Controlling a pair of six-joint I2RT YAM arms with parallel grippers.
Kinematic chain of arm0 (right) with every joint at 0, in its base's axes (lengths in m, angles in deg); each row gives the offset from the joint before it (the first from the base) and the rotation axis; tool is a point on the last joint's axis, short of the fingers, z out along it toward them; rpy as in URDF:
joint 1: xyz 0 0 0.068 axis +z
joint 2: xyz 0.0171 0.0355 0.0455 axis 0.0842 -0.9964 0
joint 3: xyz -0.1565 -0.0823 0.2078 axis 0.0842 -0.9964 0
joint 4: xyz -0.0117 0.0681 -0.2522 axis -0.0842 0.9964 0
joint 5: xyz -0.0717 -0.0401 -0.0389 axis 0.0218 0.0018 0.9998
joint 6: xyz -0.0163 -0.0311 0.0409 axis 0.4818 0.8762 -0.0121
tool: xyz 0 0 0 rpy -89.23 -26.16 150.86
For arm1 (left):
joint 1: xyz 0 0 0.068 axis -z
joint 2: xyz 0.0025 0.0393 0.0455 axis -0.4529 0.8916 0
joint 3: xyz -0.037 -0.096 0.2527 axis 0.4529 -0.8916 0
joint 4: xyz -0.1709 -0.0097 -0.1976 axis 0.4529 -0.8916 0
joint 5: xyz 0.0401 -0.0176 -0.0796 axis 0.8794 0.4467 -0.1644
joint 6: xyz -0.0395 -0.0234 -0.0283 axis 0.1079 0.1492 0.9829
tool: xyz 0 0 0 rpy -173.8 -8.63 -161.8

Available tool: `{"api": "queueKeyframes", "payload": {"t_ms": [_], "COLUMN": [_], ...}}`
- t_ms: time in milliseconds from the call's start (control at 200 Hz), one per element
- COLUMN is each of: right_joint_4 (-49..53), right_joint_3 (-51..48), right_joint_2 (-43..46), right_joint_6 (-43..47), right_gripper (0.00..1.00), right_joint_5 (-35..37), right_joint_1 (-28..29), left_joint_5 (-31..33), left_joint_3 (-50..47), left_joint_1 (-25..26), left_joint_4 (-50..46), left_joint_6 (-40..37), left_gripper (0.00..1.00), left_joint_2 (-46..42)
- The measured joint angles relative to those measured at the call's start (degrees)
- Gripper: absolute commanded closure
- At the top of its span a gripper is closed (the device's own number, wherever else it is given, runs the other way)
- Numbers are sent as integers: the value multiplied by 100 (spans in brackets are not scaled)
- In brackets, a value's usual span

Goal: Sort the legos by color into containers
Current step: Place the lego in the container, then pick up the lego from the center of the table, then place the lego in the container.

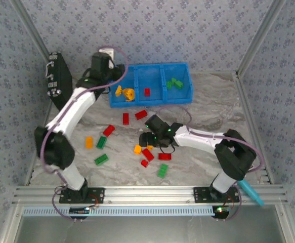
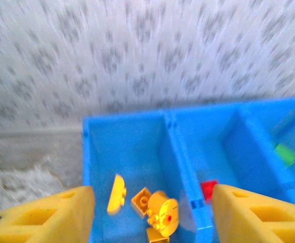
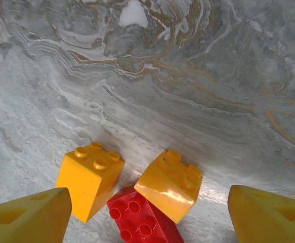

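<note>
R gripper hung open over two yellow bricks and a red brick, mid-table toward the near edge. Bricks prob. light, stiff, slick (pinch flat sides, not studs). L gripper open, empty, over bin's left compartment by far edge.

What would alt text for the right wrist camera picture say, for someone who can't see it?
Two orange-yellow bricks and a red brick lie close together on a grey marbled table, seen from just above. They sit between the wide-open yellow fingers of the right gripper, which frame the bottom corners.
</note>
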Motion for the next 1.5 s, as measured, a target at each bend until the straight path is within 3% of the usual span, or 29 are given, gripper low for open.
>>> {"api": "queueKeyframes", "payload": {"t_ms": [215,450,655,1005,1199,1499], "right_joint_4": [472,822,929,1473,2124,2387], "right_joint_3": [328,448,564,966,2100,5508], "right_joint_2": [-479,-739,-927,-981,-984,-1937], "right_joint_6": [-214,-219,-203,-31,527,1871], "right_gripper": [24,36,58,68,68,68], "right_joint_5": [321,610,686,721,807,1147], "right_joint_1": [105,105,107,-35,-538,-859], "left_joint_5": [52,315,584,907,789,531], "left_joint_3": [-872,-1648,-1797,-2337,-2953,-3875], "left_joint_1": [0,0,0,0,0,0], "left_joint_4": [81,-391,-903,-1652,-2074,-2573], "left_joint_6": [-151,-332,-623,-1045,-1241,-1460], "left_gripper": [34,32,31,27,25,22], "left_joint_2": [-1954,-3261,-3934,-4745,-5370,-6223]}}
